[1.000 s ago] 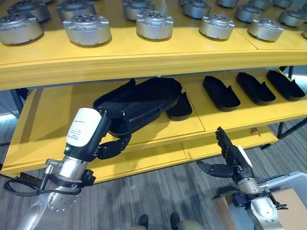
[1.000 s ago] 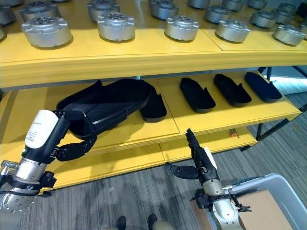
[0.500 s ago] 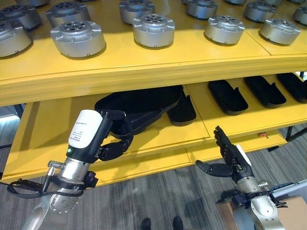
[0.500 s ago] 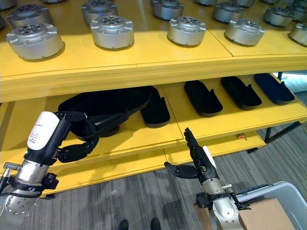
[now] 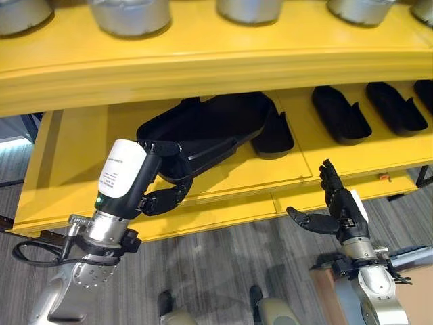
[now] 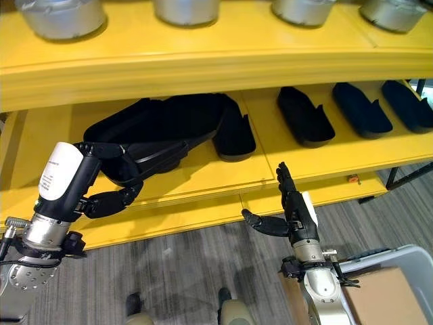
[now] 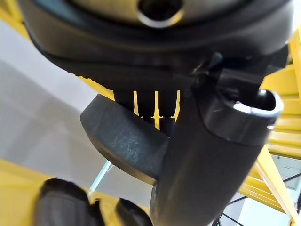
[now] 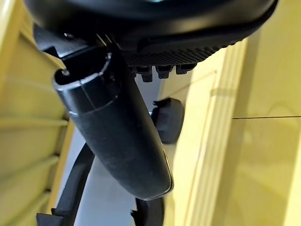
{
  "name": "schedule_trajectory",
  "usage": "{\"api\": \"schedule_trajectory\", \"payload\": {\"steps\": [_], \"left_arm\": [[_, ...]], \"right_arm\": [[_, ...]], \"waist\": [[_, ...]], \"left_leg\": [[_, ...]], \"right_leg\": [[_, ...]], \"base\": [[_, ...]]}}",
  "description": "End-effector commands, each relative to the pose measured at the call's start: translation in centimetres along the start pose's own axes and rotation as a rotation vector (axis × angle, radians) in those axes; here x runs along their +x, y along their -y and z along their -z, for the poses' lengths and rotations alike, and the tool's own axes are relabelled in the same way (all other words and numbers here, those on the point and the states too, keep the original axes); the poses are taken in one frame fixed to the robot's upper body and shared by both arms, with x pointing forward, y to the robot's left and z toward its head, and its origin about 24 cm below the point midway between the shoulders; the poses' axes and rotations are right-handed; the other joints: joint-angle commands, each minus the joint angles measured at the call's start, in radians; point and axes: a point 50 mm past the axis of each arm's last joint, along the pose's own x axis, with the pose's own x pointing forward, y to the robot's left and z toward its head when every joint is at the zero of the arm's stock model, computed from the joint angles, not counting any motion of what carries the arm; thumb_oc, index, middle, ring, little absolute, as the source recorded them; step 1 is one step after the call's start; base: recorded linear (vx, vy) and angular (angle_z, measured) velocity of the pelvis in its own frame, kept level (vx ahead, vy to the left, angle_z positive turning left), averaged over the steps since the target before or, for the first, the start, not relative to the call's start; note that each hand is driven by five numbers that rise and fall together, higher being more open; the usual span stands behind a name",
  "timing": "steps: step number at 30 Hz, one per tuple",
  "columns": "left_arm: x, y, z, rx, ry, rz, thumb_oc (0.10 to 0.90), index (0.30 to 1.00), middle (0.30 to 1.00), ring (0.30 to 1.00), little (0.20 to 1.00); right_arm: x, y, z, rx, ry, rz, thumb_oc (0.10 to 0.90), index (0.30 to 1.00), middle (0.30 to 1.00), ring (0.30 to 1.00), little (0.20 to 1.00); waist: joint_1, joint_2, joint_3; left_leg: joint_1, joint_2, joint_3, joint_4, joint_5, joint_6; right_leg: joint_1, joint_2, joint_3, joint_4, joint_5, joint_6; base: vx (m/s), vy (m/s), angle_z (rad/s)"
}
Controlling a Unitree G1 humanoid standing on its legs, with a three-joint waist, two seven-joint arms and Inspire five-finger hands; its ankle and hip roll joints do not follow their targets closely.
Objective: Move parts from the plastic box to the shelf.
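Note:
A large black shell-shaped part (image 5: 210, 128) is held above the lower level of the yellow shelf (image 5: 223, 203), its near end over the front edge. My left hand (image 5: 161, 200) is shut on that end, fingers over the rim and thumb underneath. The left wrist view shows the part's rim (image 7: 127, 146) pinched between the thumb (image 7: 207, 165) and the fingers. My right hand (image 6: 298, 217) hovers open in front of the shelf's front edge, fingers straight and pointing up, holding nothing.
Smaller black parts (image 5: 274, 135) (image 5: 340, 114) (image 5: 396, 107) lie in a row on the lower level to the right. Silver round parts (image 5: 128, 13) stand on the upper level. A grey plastic box (image 6: 399, 261) holding a cardboard carton (image 6: 379, 305) sits at the lower right.
The camera has shifted, so the upper level now sits higher in view. My left hand keeps its hold and the black part is still above the lower level. The right hand stays open.

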Motion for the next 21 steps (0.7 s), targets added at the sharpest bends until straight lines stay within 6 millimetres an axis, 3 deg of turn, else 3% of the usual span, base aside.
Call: {"api": "schedule_trajectory", "payload": {"steps": [1, 6, 9, 12, 21], "left_arm": [[1.5, -3.9, -2.9, -0.035, 0.172, -0.32, 0.4, 0.3, 0.3, 0.3, 0.3], [2.1, -4.1, -3.7, -0.038, 0.225, -0.341, 0.4, 0.3, 0.3, 0.3, 0.3], [2.2, -4.0, -3.9, -0.025, 0.236, -0.328, 0.4, 0.3, 0.3, 0.3, 0.3], [2.2, -4.1, -3.9, -0.017, 0.234, -0.346, 0.4, 0.3, 0.3, 0.3, 0.3], [0.7, -4.0, -1.8, 0.059, 0.095, -0.356, 0.4, 0.3, 0.3, 0.3, 0.3]], "right_arm": [[1.6, -0.5, -4.3, -0.004, 0.257, -0.061, 0.9, 1.0, 1.0, 1.0, 1.0], [1.3, -1.6, -3.8, 0.04, 0.229, -0.085, 0.9, 1.0, 1.0, 1.0, 1.0], [1.1, -1.8, -3.7, 0.032, 0.217, -0.096, 0.9, 1.0, 1.0, 1.0, 1.0], [0.7, -1.8, -3.3, 0.021, 0.189, -0.108, 0.9, 1.0, 1.0, 1.0, 1.0], [0.3, -1.4, -2.6, 0.029, 0.146, -0.089, 0.9, 1.0, 1.0, 1.0, 1.0]], "waist": [[0.032, 0.047, -0.102], [0.04, 0.015, -0.093], [0.038, 0.003, -0.089], [0.041, -0.027, -0.096], [0.065, -0.09, -0.122]], "left_leg": [[0.024, 0.028, -0.034, -0.052, 0.085, 0.065], [-0.004, -0.037, -0.02, 0.074, -0.018, 0.071], [-0.015, -0.059, -0.017, 0.122, -0.051, 0.073], [-0.043, -0.093, -0.01, 0.219, -0.114, 0.078], [-0.044, -0.114, 0.02, 0.32, -0.205, 0.109]], "right_leg": [[0.001, 0.008, 0.03, 0.064, -0.035, -0.005], [0.092, -0.084, 0.008, -0.041, 0.018, 0.043], [0.114, -0.108, -0.001, -0.063, 0.028, 0.051], [0.152, -0.155, -0.009, -0.098, 0.046, 0.072], [0.191, -0.19, 0.005, -0.137, 0.085, 0.098]], "base": [[0.06, 0.26, -0.08], [0.05, 0.23, 0.15], [0.02, 0.157, 0.05], [0.04, 0.183, 0.07], [0.03, 0.095, -0.03]]}}
